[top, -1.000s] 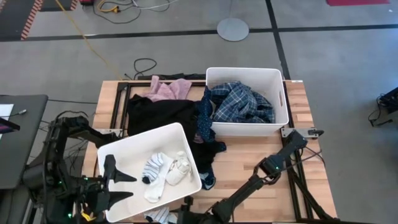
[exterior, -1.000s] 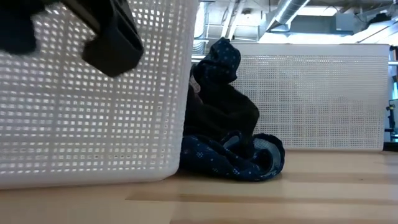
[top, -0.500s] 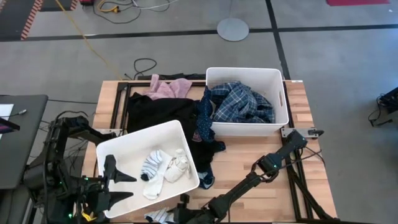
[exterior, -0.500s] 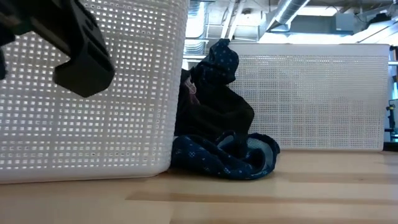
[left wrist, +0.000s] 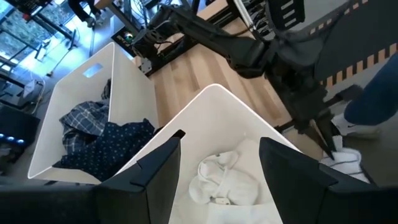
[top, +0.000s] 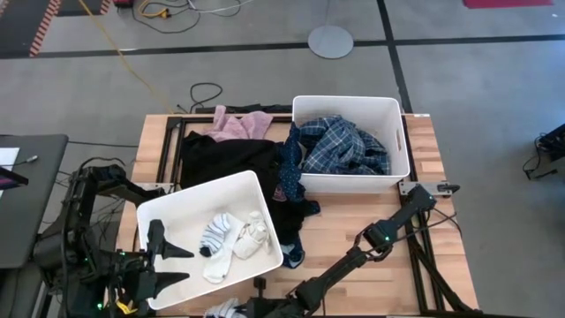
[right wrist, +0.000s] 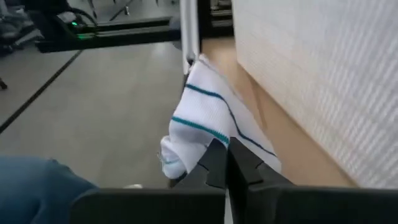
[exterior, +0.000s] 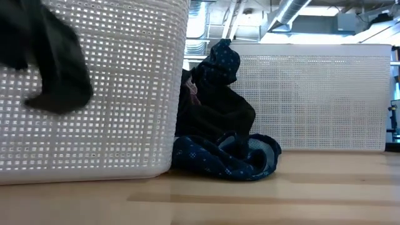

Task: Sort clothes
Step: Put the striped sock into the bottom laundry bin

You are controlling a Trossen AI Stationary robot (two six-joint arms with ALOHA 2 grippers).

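A white sock with teal stripes (right wrist: pixel 205 118) lies at the table's near edge, in front of the near white bin (top: pixel 177 208). My right gripper (right wrist: pixel 227 149) reaches it from the right and is shut on it, also seen as my right gripper (top: pixel 243 306). My left gripper (top: pixel 187 263) hovers open over the near bin, above the white and striped socks (top: pixel 231 240) in it. A plaid shirt (top: pixel 344 146) fills the far bin (top: pixel 349 102). A dark blue patterned piece (top: pixel 290 177) hangs from that bin's left wall onto the black garment (top: pixel 225 159). The pink garment (top: pixel 238 126) lies at the far edge. My right gripper pinches the striped sock between its two fingers at the sock's nearest fold (right wrist: pixel 214 140). The fingers come almost level from the table's right, along the near edge. The sock stands bunched beyond the fingertips, over the wood; whether it is lifted clear I cannot tell.
The near bin's mesh wall (exterior: pixel 94 94) stands close beside my right gripper, and the table's near edge and the floor lie just past the sock. Bare wood (top: pixel 353 221) lies between the two bins. A person's leg (left wrist: pixel 379 93) shows beyond the table.
My right gripper has barely moved, but has shut on the striped sock. The near bin has slid slightly toward the left, and the lower end of the dark blue piece beside it has shifted with it.
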